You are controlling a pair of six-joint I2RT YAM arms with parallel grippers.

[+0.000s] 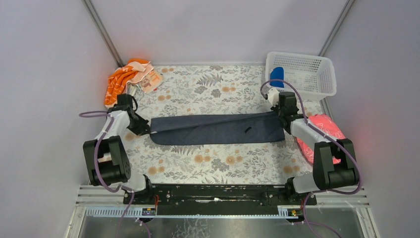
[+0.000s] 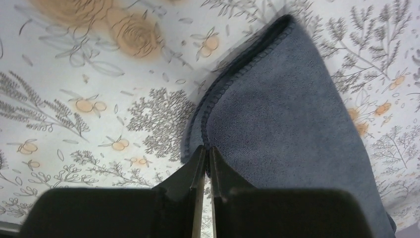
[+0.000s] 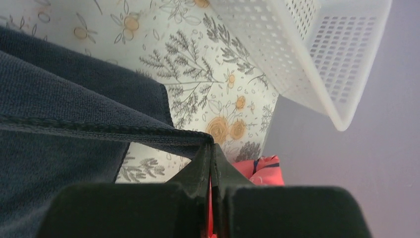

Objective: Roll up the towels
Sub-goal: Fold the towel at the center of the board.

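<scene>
Two thin pinches: left gripper and right gripper clamp opposite ends of dark slate-grey cloth towel beside white mesh basket; tension could pull one free.

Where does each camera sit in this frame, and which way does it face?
Top external: above and behind the bases, looking down on the floral table; both arms show, left gripper and right gripper pinching the ends of the grey towel.
Left wrist: on that wrist, looking down past its shut fingers at a towel corner.
Right wrist: on that wrist, looking past its shut fingers at the towel's edge, white basket and red cloth.
Shared: all three show the towel; top and right wrist share the basket.
</scene>
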